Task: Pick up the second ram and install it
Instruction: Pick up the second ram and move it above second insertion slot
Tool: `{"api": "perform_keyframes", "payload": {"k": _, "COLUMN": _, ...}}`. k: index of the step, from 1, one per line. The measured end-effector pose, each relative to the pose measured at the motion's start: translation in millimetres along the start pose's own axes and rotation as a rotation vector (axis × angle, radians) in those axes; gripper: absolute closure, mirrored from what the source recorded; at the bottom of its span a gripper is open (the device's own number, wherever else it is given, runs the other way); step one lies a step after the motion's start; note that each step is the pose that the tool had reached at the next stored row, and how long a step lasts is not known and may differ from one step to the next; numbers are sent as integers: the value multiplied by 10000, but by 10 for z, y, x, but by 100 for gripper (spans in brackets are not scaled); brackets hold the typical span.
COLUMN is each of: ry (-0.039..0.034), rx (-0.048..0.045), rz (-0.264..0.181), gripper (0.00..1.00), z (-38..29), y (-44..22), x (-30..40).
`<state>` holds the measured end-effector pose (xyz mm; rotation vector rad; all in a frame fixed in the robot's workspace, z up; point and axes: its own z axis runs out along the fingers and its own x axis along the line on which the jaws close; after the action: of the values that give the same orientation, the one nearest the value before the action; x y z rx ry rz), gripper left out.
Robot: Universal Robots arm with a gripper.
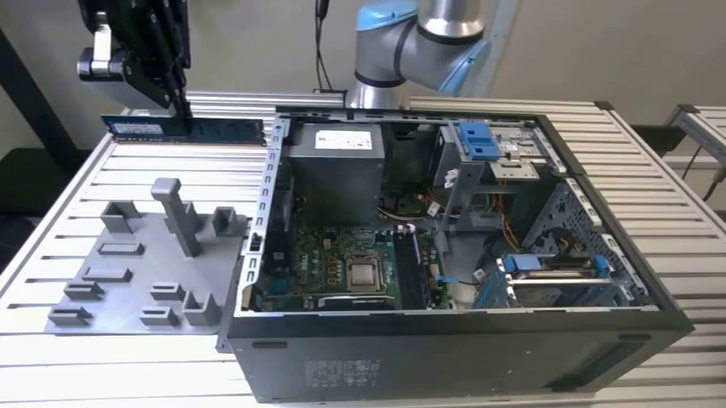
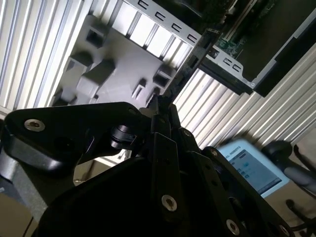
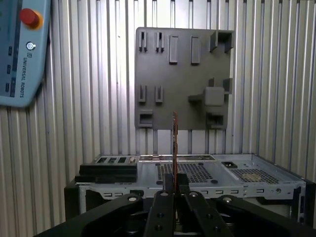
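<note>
Tool (image 1: 182, 113) clamps the second ram (image 1: 227, 130) across its flat faces near mid-length. The stick hangs level under the fingers, above the desk (image 1: 68, 374). It looks light, stiff, thin and fragile, and is best held clear of its contacts. Near it are the grey holder plate (image 1: 136, 272) and the open computer case (image 1: 454, 357).

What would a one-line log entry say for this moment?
pincer: shut on second ram | second ram: airborne, clear of grey holder tray | computer case: open, ram not yet installed
</note>
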<state>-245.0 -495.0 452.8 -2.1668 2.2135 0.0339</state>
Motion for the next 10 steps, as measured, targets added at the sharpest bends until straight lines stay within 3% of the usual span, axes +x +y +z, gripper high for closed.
{"api": "perform_keyframes", "payload": {"k": 10, "ry": 0, "rx": 0, "rz": 0, "gripper": 85, "z": 2, "y": -101, "x": -2}}
